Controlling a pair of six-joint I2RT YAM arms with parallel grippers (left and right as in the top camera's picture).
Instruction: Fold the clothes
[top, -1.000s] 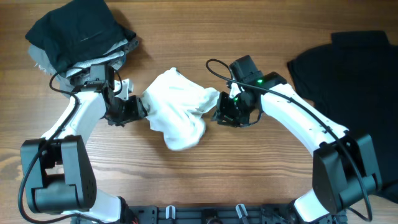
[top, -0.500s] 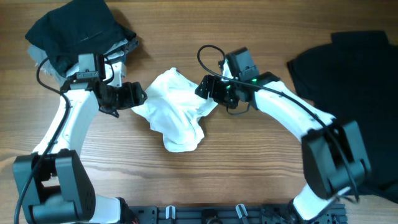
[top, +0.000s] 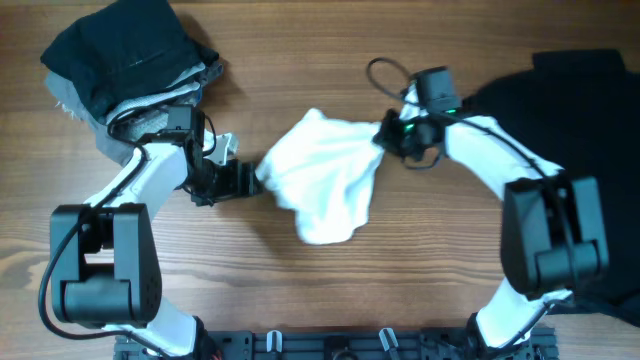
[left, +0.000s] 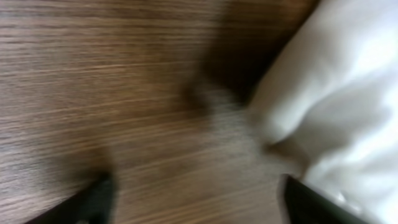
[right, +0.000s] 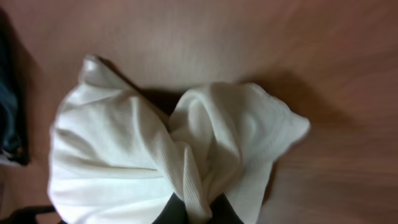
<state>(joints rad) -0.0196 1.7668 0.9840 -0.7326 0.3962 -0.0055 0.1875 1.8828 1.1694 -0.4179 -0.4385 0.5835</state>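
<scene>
Tabletop (top: 300, 290): brown wood, white shirt (top: 325, 180) bunched up in the middle.
Right claw (top: 385, 135): clenched on the shirt's right edge.
Left claw (top: 250, 180): spread wide, beside its left edge.
Black shirt (top: 560, 110): far right.

The white T-shirt (top: 325, 180) lies unfolded in a crumpled heap near the middle of the wooden worktop (top: 300, 60), its plain fabric bunched into soft ridges. Its upper right corner is drawn out to the right and gathered into a narrow twist, pinched between the right fingers (right: 166, 215). From that pinch it fans out in two puffed lobes. Its left edge rests on the wood.

A black shirt (top: 570, 130) lies spread fairly flat at the right side of the worktop, partly out of view, apart from the white one.

At the top left sits a pile of black and grey pieces (top: 120, 55), black uppermost, grey showing along its lower edge.
</scene>
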